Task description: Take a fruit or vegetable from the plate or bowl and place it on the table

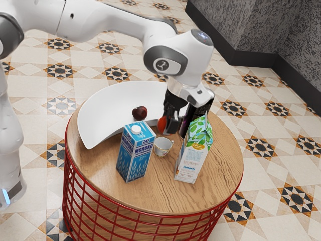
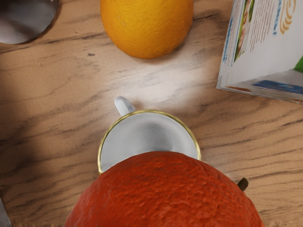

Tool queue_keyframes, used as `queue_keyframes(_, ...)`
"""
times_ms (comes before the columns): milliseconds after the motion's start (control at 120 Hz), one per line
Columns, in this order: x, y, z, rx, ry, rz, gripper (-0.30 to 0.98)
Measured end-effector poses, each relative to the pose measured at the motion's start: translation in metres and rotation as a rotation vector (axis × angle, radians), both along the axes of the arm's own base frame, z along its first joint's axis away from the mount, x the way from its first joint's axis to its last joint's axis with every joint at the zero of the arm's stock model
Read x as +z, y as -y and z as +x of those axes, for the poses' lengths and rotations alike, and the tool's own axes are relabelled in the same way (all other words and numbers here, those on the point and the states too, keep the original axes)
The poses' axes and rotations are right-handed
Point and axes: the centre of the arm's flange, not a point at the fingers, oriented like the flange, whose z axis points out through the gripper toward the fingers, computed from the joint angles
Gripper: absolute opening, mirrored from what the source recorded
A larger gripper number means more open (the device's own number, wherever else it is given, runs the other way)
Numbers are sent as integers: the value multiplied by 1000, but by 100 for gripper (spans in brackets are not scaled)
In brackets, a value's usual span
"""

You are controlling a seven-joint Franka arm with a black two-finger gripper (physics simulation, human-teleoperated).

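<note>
My gripper (image 1: 171, 122) is above the table, shut on a red-orange fruit (image 1: 162, 124). In the wrist view the red-orange fruit (image 2: 163, 194) looms large, with a short dark stem, and overlaps part of the white cup below. The white curved bowl (image 1: 100, 111) lies at the table's far side in the exterior view. A dark red fruit (image 1: 140, 113) rests in it. An orange (image 2: 147, 23) sits on the wooden table (image 2: 61, 90) beyond the cup in the wrist view.
The gold-rimmed cup (image 1: 163, 146) stands between a blue milk carton (image 1: 134, 153) and a white-green carton (image 1: 192, 155). A dark bottle (image 1: 191, 118) rises just behind the white-green carton. Bare wood (image 1: 165, 193) shows along the near edge.
</note>
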Motion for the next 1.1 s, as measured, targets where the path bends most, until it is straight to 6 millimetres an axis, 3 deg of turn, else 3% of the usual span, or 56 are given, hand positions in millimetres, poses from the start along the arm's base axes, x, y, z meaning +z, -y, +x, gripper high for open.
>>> queue_keyframes(117, -1, 33, -13, -8, -26, 14, 32)
queue_keyframes(450, -13, 77, -31, 44, -99, 1, 32)
queue_keyframes(517, -15, 80, -32, 60, -109, -3, 33)
queue_keyframes(592, -16, 79, -32, 81, -115, -7, 48)
queue_keyframes(692, -17, 79, -32, 104, -120, -9, 59)
queue_keyframes(933, -17, 79, -30, 141, -121, -10, 67)
queue_keyframes(1017, 6, 76, -24, 147, -76, -17, 68)
queue_keyframes(1067, 47, 57, -14, 173, -6, -20, 68)
queue_keyframes(1100, 87, 29, -5, 205, 64, -16, 68)
